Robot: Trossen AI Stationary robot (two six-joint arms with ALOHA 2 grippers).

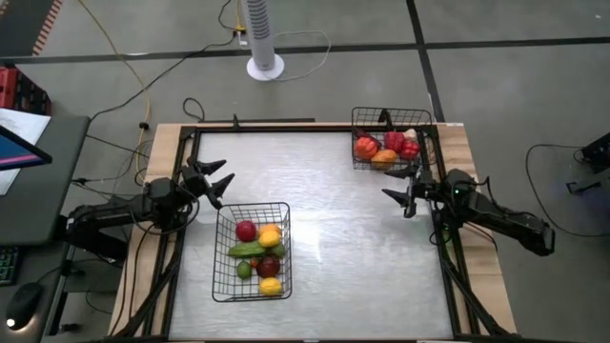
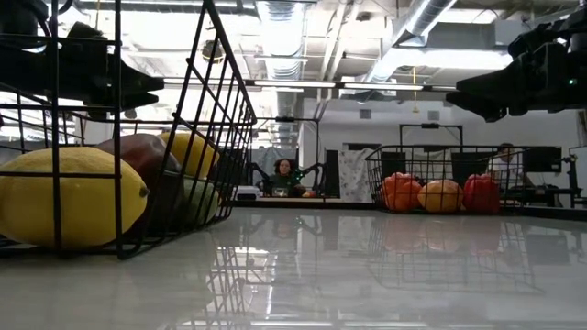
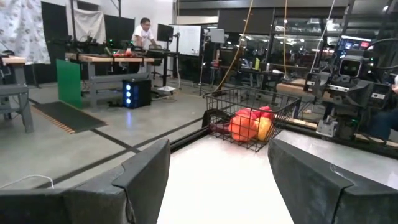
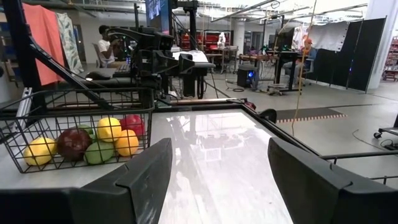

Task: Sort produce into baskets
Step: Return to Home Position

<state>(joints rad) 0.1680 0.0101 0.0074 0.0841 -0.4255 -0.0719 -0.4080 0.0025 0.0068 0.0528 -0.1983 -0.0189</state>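
A white post (image 1: 264,38) stands beyond the table (image 1: 334,219), cables (image 1: 119,62) trailing across the floor.

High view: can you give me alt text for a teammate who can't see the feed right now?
Produce fills two wire baskets on the table: green, yellow and red pieces in the near basket, red and orange pieces in the far basket at the right corner. The left gripper and right gripper sit open and empty at opposite sides.
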